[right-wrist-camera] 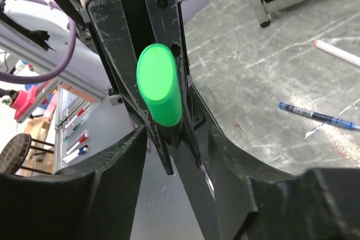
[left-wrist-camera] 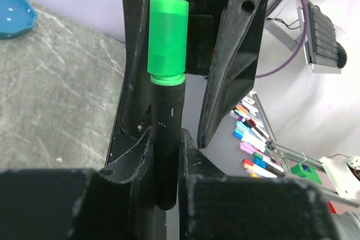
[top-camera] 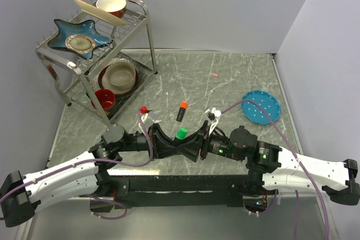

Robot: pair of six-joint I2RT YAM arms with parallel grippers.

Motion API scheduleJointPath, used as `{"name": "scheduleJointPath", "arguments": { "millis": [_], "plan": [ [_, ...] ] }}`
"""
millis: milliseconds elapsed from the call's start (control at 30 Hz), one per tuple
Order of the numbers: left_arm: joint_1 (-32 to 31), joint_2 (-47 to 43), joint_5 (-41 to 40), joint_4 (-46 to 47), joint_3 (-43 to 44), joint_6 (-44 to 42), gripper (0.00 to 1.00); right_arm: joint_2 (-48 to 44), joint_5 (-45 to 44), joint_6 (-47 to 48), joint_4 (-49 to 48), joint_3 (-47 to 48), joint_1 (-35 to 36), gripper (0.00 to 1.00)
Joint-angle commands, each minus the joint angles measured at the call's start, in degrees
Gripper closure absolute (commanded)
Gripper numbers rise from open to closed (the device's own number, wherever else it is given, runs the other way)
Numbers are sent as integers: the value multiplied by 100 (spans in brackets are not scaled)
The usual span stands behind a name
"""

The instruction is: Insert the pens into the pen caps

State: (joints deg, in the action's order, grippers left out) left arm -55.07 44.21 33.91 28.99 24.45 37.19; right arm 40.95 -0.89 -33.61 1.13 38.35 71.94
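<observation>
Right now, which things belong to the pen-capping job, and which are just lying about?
Job:
black marker, green cap on it, in left hand; orange-capped marker; blue ballpoint; white-pink pen; pink cap.

Lying about:
dish rack; blue plate.

A stubby black marker (left-wrist-camera: 167, 116) is held above the table, its barrel pinched in the left gripper (left-wrist-camera: 167, 144), with a bright green cap (left-wrist-camera: 167, 37) seated on its free end. A second black marker (top-camera: 180, 114) lies flat on the table just beyond it, with an orange cap (top-camera: 183, 105) on its far end. A tiny pink cap (top-camera: 214, 75) lies alone farther back. The thin blue ballpoint (right-wrist-camera: 318, 117) and the white-pink pen (right-wrist-camera: 337, 53) lie flat on the table, uncapped ends hard to tell, near each other but not touching.
</observation>
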Motion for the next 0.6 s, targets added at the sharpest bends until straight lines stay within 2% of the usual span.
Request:
{"name": "scheduleJointPath", "arguments": {
  "millis": [0, 233, 567],
  "plan": [
    [5, -79, 239, 432, 157, 52, 99, -78, -52, 205, 81, 497, 22, 42],
    [14, -272, 283, 326, 52, 51, 99, -78, -201, 363, 335, 858, 22, 31],
    [5, -369, 397, 379, -98, 87, 99, 124, -456, 653, 450, 1403, 22, 31]
  ]
}}
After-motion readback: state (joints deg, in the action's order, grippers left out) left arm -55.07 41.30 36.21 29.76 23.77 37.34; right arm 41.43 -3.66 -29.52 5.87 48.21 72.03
